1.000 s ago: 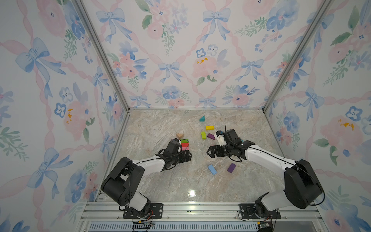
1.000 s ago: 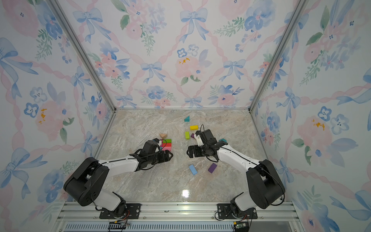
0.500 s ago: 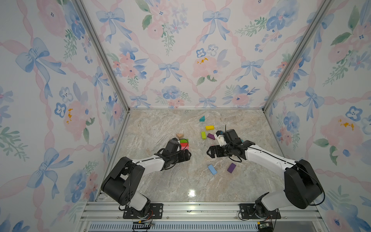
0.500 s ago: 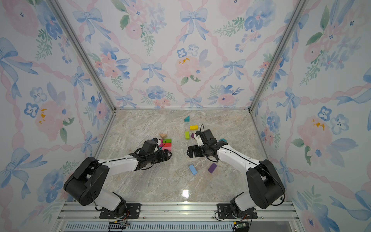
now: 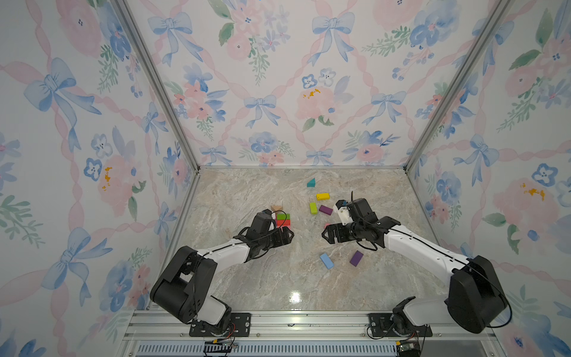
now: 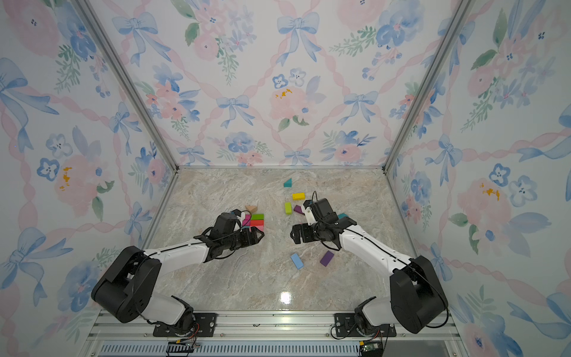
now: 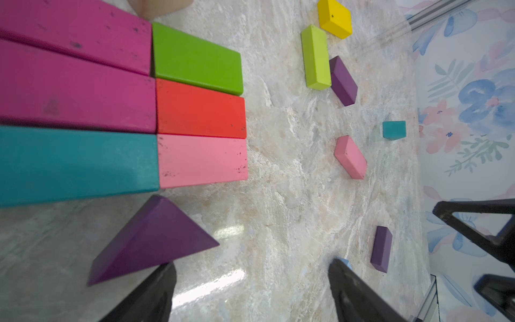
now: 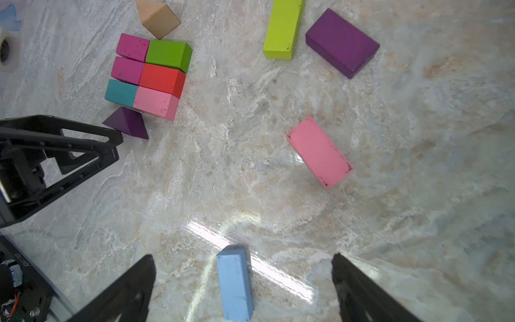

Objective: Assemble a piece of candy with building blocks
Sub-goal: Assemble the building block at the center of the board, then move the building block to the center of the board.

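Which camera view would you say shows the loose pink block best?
The right wrist view: the loose pink block lies whole, large and sharp on the table. The left wrist view shows it whole but smaller. In both top views the right arm hides nearly all of it.

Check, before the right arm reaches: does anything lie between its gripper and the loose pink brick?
Nothing visible does: only bare marble tabletop lies between the open right gripper and the loose pink brick.
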`<state>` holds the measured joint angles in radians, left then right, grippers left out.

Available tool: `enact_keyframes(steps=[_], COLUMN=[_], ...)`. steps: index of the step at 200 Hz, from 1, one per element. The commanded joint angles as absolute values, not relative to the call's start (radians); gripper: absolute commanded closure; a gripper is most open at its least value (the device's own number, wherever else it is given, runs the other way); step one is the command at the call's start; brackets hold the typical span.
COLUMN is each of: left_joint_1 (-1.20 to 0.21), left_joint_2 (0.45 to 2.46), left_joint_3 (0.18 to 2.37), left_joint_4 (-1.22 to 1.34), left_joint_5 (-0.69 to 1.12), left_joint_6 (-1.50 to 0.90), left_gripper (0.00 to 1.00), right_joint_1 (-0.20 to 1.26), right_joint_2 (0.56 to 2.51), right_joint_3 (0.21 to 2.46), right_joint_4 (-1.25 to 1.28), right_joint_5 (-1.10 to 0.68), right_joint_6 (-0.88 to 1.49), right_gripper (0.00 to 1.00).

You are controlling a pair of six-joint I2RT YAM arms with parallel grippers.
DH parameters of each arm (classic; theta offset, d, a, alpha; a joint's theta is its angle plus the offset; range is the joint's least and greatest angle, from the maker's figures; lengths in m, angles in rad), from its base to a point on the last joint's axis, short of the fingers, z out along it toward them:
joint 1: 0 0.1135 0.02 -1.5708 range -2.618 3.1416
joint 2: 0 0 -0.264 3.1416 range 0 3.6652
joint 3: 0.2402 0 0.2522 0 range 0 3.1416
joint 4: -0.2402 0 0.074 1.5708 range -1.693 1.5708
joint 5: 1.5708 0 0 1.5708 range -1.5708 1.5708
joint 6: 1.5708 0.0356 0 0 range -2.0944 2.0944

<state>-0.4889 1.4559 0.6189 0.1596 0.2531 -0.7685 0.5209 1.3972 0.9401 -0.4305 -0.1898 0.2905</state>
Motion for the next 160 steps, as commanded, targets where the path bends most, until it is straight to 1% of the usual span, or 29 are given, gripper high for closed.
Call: enact_keyframes(steps=[1, 43, 75, 86, 97, 116, 149, 160], left_joint_1=[-0.477, -0.450, -0.394, -0.374, -0.356, -0.318, -0.283, -0.279], left_joint_2=[1.371, 1.227, 1.233, 1.260, 1.294, 1.347, 1.356, 1.359], left_joint_3=[0.611, 0.622, 0.670, 0.676, 0.733, 0.783, 0.819, 0.815], left_joint_4=[0.139, 0.037, 0.015, 0.014, 0.015, 0.014, 0.015, 0.015], left_joint_5=[0.297, 0.299, 0.299, 0.295, 0.287, 0.321, 0.336, 0.339], left_joint_6=[-0.776, -0.743, -0.683, -0.659, -0.633, -0.603, -0.561, -0.557], left_gripper=[0.12, 0.11, 0.11, 0.10, 0.10, 0.10, 0.10, 0.10], right_joint_1=[0.494, 0.482, 0.481, 0.482, 0.483, 0.484, 0.484, 0.483], right_joint_2=[1.369, 1.405, 1.514, 1.578, 1.647, 1.828, 2.076, 2.155], right_joint_3=[0.996, 1.081, 1.177, 1.242, 1.316, 1.467, 1.726, 1.824], right_joint_4=[-0.512, -0.561, -0.560, -0.569, -0.579, -0.636, -0.746, -0.801], right_joint_5=[-0.150, -0.127, -0.127, -0.128, -0.122, -0.119, -0.091, -0.093], right_joint_6=[0.243, 0.201, 0.183, 0.171, 0.155, 0.123, 0.072, 0.058], right_gripper=[0.01, 0.01, 0.01, 0.01, 0.01, 0.01, 0.00, 0.01])
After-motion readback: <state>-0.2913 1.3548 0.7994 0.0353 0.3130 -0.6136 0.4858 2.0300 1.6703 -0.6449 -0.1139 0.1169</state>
